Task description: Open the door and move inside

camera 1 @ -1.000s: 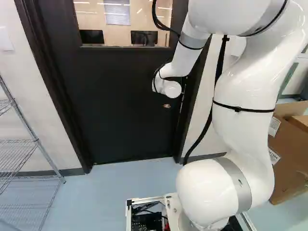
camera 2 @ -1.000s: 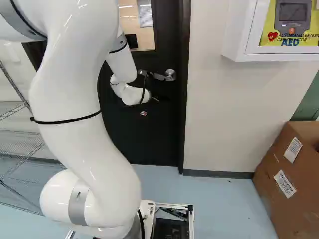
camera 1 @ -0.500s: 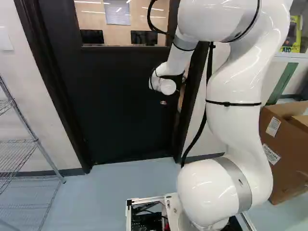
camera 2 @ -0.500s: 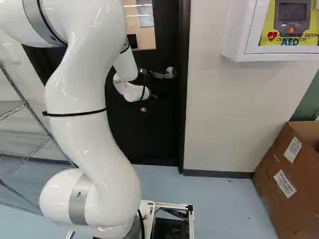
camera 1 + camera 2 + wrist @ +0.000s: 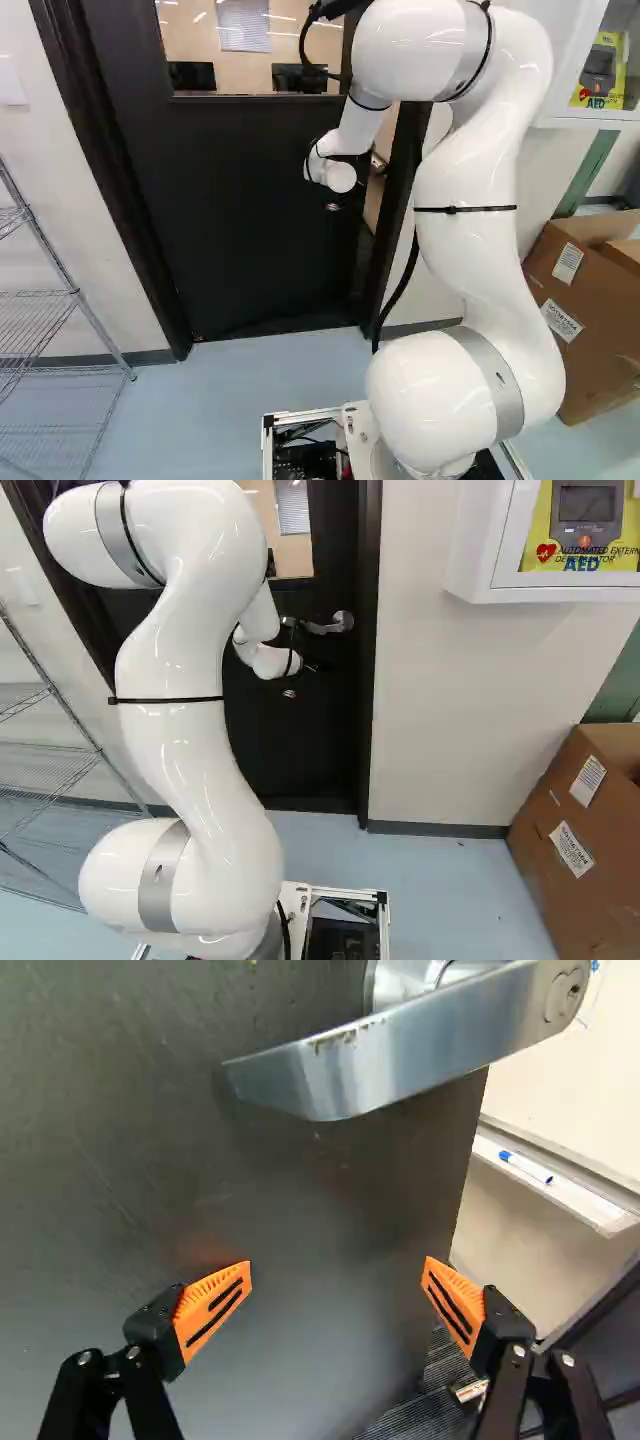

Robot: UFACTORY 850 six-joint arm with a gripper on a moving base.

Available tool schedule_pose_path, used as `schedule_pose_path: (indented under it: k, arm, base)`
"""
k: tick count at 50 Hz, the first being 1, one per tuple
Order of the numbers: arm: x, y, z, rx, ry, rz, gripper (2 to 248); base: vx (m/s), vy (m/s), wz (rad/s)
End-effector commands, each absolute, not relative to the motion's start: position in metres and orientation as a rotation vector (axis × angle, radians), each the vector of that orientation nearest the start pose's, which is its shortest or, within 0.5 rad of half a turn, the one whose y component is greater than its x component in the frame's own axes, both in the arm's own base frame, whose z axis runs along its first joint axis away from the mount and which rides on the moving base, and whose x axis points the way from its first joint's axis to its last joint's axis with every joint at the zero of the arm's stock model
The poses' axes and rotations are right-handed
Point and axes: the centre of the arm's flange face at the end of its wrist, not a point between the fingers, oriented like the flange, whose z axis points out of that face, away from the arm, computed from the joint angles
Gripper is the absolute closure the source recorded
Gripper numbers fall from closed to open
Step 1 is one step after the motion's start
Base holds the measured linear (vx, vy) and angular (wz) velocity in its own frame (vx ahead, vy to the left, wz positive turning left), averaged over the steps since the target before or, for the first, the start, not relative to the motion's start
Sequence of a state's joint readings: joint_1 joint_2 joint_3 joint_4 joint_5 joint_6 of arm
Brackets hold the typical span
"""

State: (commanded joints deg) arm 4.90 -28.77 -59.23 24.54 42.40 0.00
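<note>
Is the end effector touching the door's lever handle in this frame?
Apart. The wrist view shows it: bare door shows between the lever handle and the open end effector, with neither orange pad reaching the lever.

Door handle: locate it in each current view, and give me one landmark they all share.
Left base view: small, just right of the arm's far end, by the door's edge.
Right base view: the door handle is left of centre, slightly above and right of the arm's far end.
Wrist view: large, ahead of the open gripper, not between its fingers.
Shared landmark: the dark door.
</note>
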Motion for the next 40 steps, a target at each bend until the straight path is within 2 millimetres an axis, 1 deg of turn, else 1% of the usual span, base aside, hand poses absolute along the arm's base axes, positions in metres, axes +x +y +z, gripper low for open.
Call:
schedule_pose_path:
  k: [10, 17, 40]
  arm:
    - [0.631, 0.039, 0.383, -2.476, 0.532, -1.830, 3]
    - [0.639, 0.050, 0.382, -2.467, 0.492, -1.833, 3]
    - [0.662, 0.093, 0.379, -2.435, 0.268, -1.845, 3]
  base:
    - [0.000, 0.000, 0.000]
    - [0.000, 0.000, 0.000]
    - [0.000, 0.000, 0.000]
